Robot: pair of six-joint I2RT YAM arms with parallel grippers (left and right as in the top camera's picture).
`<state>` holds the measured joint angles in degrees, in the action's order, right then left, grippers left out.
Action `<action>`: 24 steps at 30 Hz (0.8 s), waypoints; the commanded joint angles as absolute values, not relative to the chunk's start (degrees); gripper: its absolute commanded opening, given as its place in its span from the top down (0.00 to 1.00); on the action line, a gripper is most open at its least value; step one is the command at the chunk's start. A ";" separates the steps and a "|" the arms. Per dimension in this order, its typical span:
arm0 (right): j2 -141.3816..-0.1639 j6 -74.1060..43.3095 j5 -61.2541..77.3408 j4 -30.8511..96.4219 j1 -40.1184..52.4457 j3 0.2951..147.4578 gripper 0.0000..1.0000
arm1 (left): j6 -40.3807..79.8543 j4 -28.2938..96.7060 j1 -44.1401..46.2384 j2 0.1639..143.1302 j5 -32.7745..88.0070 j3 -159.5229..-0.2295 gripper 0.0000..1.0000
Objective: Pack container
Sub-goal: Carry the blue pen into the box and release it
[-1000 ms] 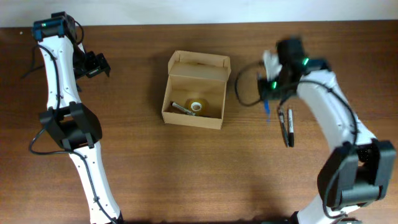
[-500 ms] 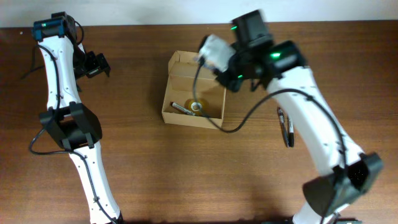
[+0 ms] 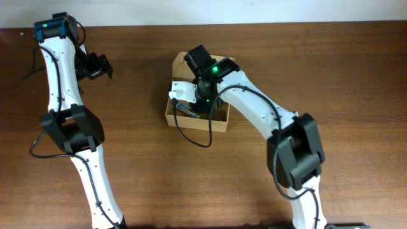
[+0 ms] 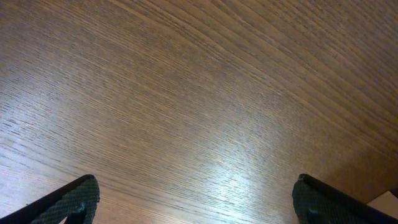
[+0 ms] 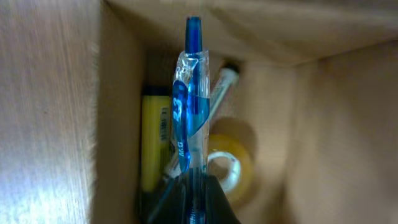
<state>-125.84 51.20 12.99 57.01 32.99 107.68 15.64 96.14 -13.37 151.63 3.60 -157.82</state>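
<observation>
The container (image 3: 191, 121) is a tan cardboard box at the table's middle back, lid flap (image 3: 221, 62) open behind it. My right gripper (image 3: 198, 102) hangs over the box and is shut on a blue pen (image 5: 188, 99), which points down into the box (image 5: 339, 130). Inside lie a yellow highlighter (image 5: 155, 143), a clear tape roll (image 5: 235, 163) and another pen (image 5: 222, 84). My left gripper (image 3: 98, 65) is open and empty at the far left, well away from the box. The left wrist view shows its jaws (image 4: 199, 205) above bare wood.
The right arm (image 3: 267, 111) stretches across the table from the box to the right front. The left arm (image 3: 67, 121) stands along the left side. The table's back edge (image 3: 286, 24) meets a white wall.
My right arm has swung left from the table's right side, carrying the blue pen, and now holds it over the box. The left arm has not moved.
</observation>
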 commanded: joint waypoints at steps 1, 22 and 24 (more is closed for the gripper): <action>-128.77 51.66 12.95 57.67 32.99 108.01 0.96 | 15.55 96.05 -13.56 152.14 2.98 -157.56 0.00; -114.43 28.69 -5.96 57.25 32.25 114.72 0.43 | 15.57 96.05 -13.56 152.14 2.98 -157.56 0.00; -110.06 26.46 -6.90 57.30 31.24 114.72 0.41 | 15.57 96.05 -13.56 152.14 2.98 -157.56 0.00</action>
